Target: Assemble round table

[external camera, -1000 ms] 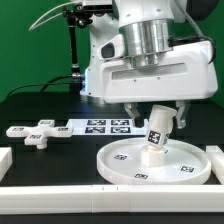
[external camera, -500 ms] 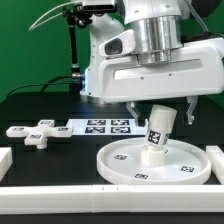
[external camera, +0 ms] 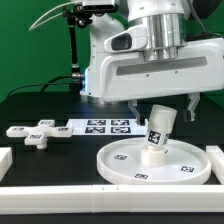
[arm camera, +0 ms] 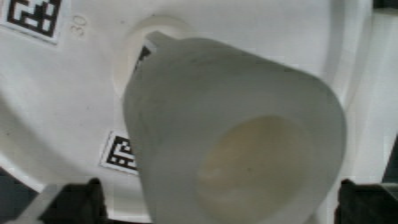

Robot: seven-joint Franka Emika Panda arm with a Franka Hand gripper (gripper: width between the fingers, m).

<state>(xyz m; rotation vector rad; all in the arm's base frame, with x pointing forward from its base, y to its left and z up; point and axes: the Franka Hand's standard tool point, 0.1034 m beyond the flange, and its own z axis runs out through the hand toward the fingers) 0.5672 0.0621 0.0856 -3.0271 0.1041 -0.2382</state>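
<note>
Our gripper [external camera: 163,103] has risen, jaws wide and empty, leaving the short white plastic cylinder leg [external camera: 157,132] leaning at the centre of the large white rimmed round disc [external camera: 120,160]; we judge it not yet seated.

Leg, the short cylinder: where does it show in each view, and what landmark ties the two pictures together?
Exterior view: the leg stands tilted at the middle of the disc, toward the exterior view's right.
Wrist view: the leg fills most of the picture, seen end-on.
Shared landmark: the white disc with its small tags.
</note>
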